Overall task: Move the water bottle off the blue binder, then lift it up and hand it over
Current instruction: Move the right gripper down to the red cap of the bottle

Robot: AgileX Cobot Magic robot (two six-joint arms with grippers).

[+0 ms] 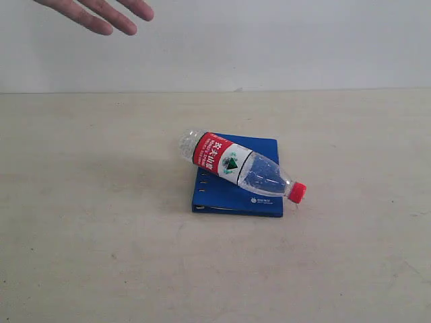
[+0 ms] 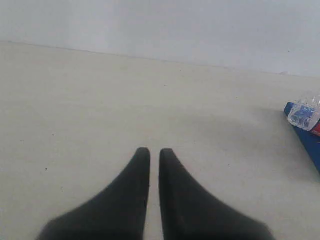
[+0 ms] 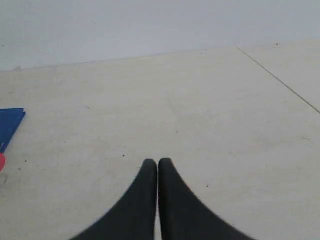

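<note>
Exterior view: bottle lies on side, diagonal across binder, mid-tabletop. Base points to left arm's side; cap overhangs binder edge toward right. Wrist views: left claw slightly open, empty; right claw pinched shut, empty. Bottle sits between them, neither touching. Cap end likely handier for right claw. Open hand hovers far-left.

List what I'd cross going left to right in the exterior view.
person's hand → water bottle, lying on its side, clear base first, then its label, then its red cap. The blue binder lies under the bottle and overlaps it, so it is left unranked.
</note>
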